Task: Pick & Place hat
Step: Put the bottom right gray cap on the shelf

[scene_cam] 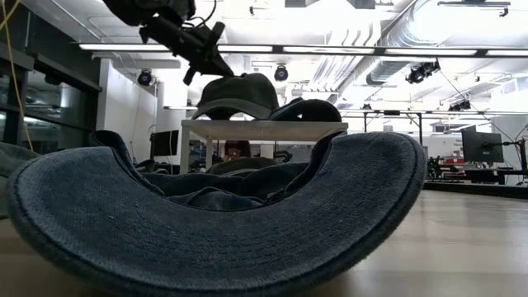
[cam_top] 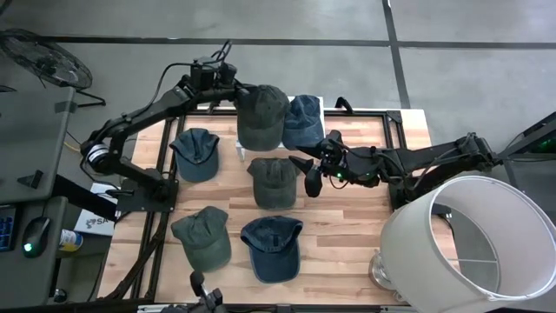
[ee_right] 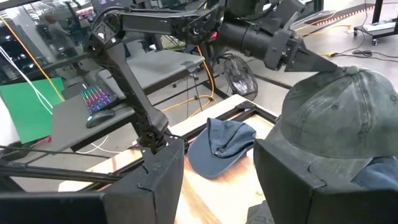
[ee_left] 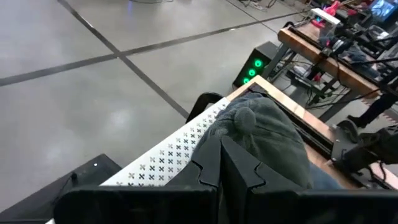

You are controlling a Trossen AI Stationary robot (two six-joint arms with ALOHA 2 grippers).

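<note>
While gripping a green hat (cam_top: 261, 116), left pincer (cam_top: 236, 92) stretches far.

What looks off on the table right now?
The green hat on the white stand overlaps the blue hat beside it, resting partly on it, with the left gripper shut on its crown. The other four hats lie separate on the table. Nothing looks spilled or damaged.

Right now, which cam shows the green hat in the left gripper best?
The high view: the whole green hat shows on the white platform, left gripper shut on its crown. The right wrist view shows its crown and the grip closely. The low view shows its side profile; the left wrist view shows only the crown.
</note>
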